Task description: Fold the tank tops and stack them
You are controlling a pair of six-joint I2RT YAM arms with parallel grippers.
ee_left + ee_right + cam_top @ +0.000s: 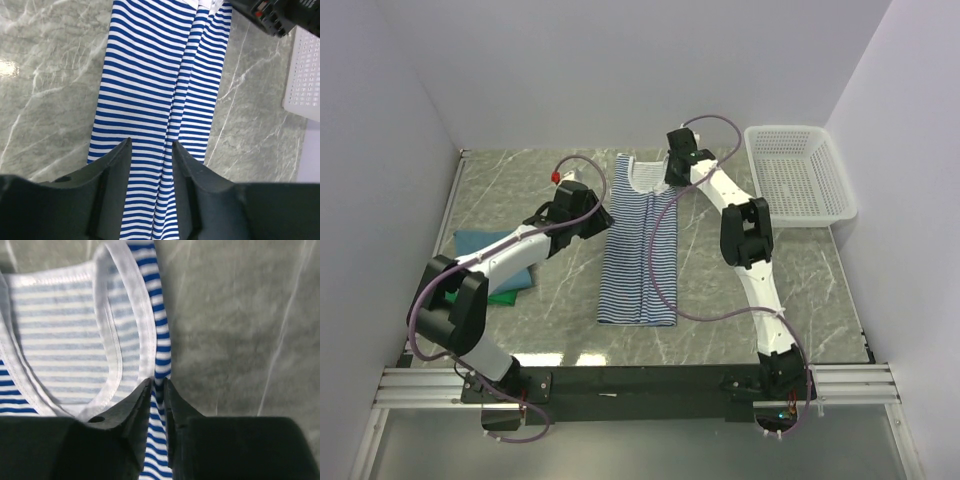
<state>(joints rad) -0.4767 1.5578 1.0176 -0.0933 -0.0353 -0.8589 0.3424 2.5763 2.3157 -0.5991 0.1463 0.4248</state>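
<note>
Striped tank top: lies flat in the middle of the table. It is laid out as a long narrow strip with both sides folded in to a centre line. The neck end is far from the arm bases and the hem end is near them. The teal tank top and green tank top lie together at the left under the left arm, well apart from the striped one.

Handling (judgement): thin knit, light and limp, with no stiffness of its own. Expect it to drape, sag between hold points and drag on the table if you lift only one corner. Take hold at the white bound edging of strap and armhole. It is thicker there, so a pinch should slip less. Hold both corners of one end so the strip does not twist.

Right gripper: the fingers are almost together, with the striped strap edge running between the tips, just beside the white armhole binding. They are opening, not clamped on the cloth.

Left gripper: the fingers are clearly apart over the strip, straddling its centre line, and hold nothing. The tips do not touch the cloth.
</note>
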